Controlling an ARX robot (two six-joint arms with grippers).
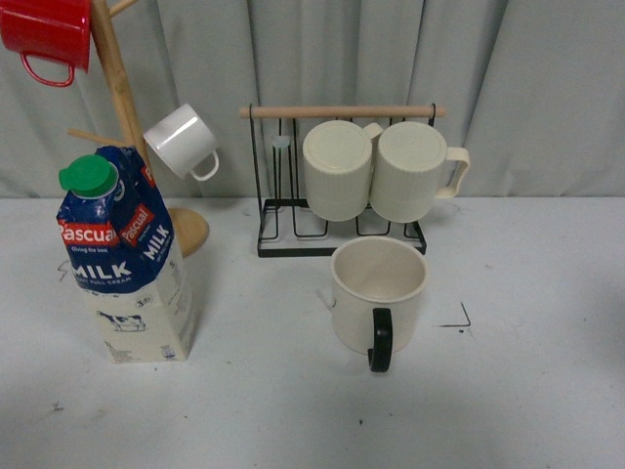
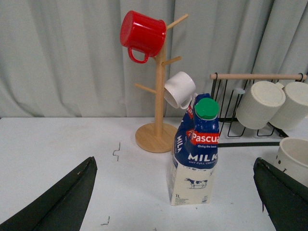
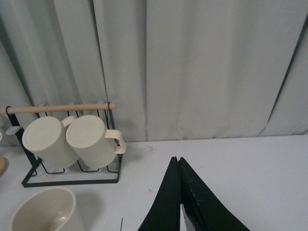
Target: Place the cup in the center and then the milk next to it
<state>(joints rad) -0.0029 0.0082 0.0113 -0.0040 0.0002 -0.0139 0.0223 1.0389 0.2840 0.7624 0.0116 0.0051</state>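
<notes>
Far left, top corner: red mug (image 1: pixel 49 34) hung on a wooden mug tree (image 1: pixel 119 88). Small white mug (image 1: pixel 181 140) on a lower peg of the same tree, mouth tilted outward.

In front of the tree's round base: milk carton (image 1: pixel 127 264), upright on the counter (image 1: pixel 293 410), green cap on, blue upper part with "MILK" facing forward. Left of the counter's middle, well apart from the cup.

Centre back: black wire rack (image 1: pixel 342 112) with a wooden rod across the top. Two ribbed cream mugs (image 1: pixel 337 171) (image 1: pixel 410 171) hung on it side by side, touching, bottoms toward the front camera.

Just in front of the rack: cup (image 1: pixel 376 288), upright, mouth up, black handle pointing at the front camera. Near the counter's middle, slightly right.

Grey curtain (image 1: pixel 391 59) behind everything.

Left pincer (image 2: pixel 174 163), wrist view: spread wide, nothing held, carton beyond it and untouched.

Right pincer (image 3: pixel 176 161), wrist view: closed tip to tip, nothing between, above bare counter near the cup and rack.
</notes>
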